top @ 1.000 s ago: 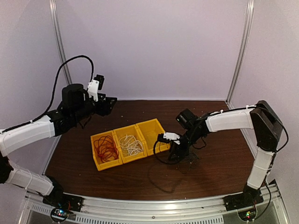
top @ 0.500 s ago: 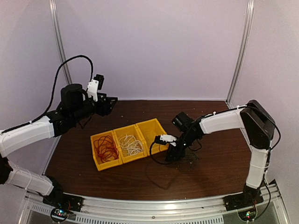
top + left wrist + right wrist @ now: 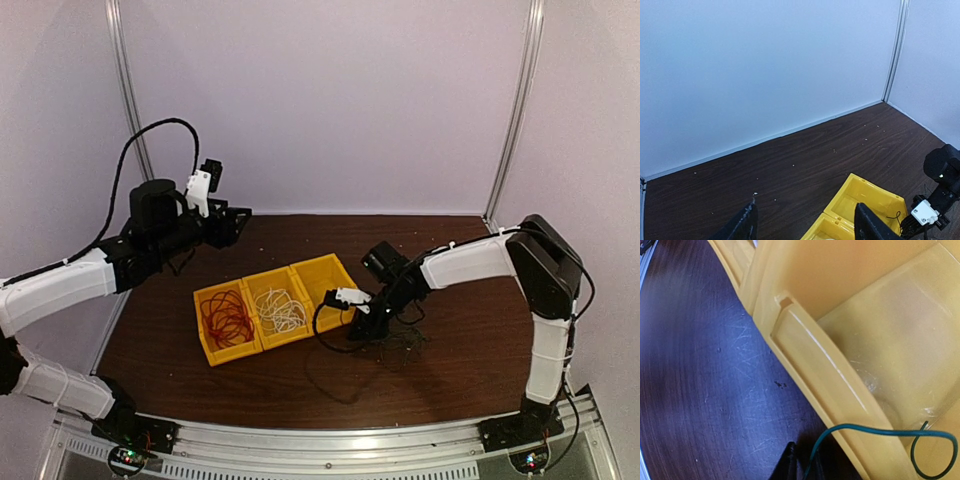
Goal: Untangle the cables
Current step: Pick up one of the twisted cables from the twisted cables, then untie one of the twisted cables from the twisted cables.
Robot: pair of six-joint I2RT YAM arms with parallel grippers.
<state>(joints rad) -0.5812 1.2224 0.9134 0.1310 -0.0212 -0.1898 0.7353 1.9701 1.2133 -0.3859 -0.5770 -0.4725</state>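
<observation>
The green cables (image 3: 398,340) lie in a loose tangle on the bench (image 3: 200,380), just right of the empty bin (image 3: 320,283). Red cables (image 3: 227,317) and white cables (image 3: 281,308) sit in the bins (image 3: 232,352) left of it. The right hand (image 3: 352,300), beside the empty bin, looks closed on one green strand (image 3: 875,430) looping over its rim. The left hand (image 3: 805,222) hangs open behind the bins. The strands look light, limp and quick to snag, so a free outer loop seems the best hold.

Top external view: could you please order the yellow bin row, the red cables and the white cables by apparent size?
1. yellow bin row, clearly largest.
2. red cables and white cables: the coils look about alike, each filling its bin's floor, so I would not rank them.
</observation>
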